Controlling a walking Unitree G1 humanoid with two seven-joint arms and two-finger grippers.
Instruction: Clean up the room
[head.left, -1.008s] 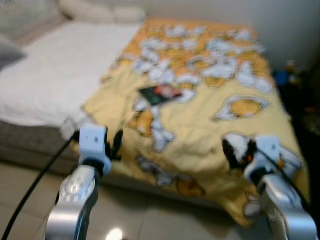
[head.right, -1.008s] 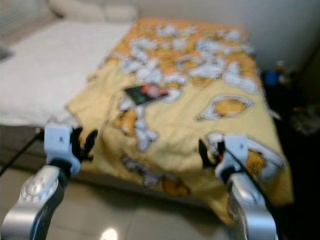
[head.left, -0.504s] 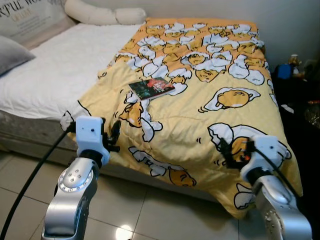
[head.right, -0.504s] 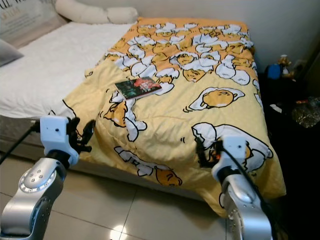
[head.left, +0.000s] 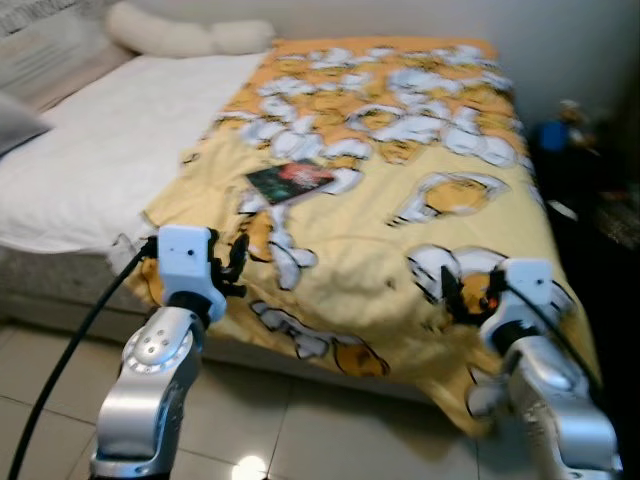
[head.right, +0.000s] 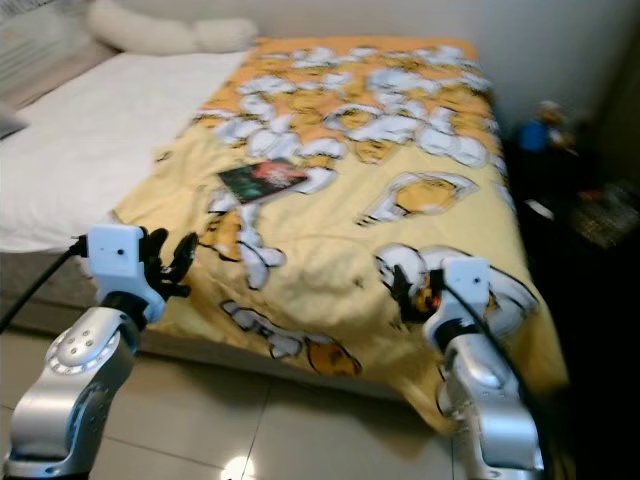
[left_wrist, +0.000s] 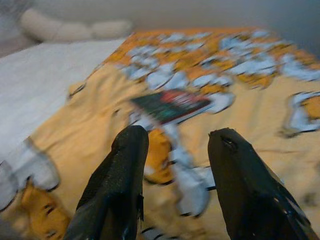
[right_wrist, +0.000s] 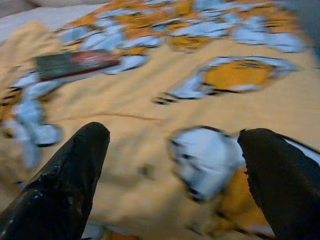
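Observation:
A dark book (head.left: 290, 181) with a red and green cover lies on the yellow cartoon-print blanket (head.left: 400, 150), left of the bed's middle. It also appears in the left wrist view as the book (left_wrist: 171, 104) and in the right wrist view as the book (right_wrist: 75, 63). My left gripper (head.left: 237, 265) is raised at the blanket's near left corner, open, nothing between its fingers (left_wrist: 125, 170). My right gripper (head.left: 452, 293) is raised over the blanket's near right part, open and empty, fingers (right_wrist: 75, 165) wide apart.
The bed has a white sheet (head.left: 100, 160) on its left half and a long cream pillow (head.left: 185, 38) at the head. Small objects, one blue (head.left: 550, 135), sit in the dark strip right of the bed. A black cable (head.left: 70, 350) hangs from my left arm above the tiled floor (head.left: 300, 440).
The whole picture has shifted and blurred slightly, so the camera has moved. Both grippers hold about the same raised pose in front of the bed.

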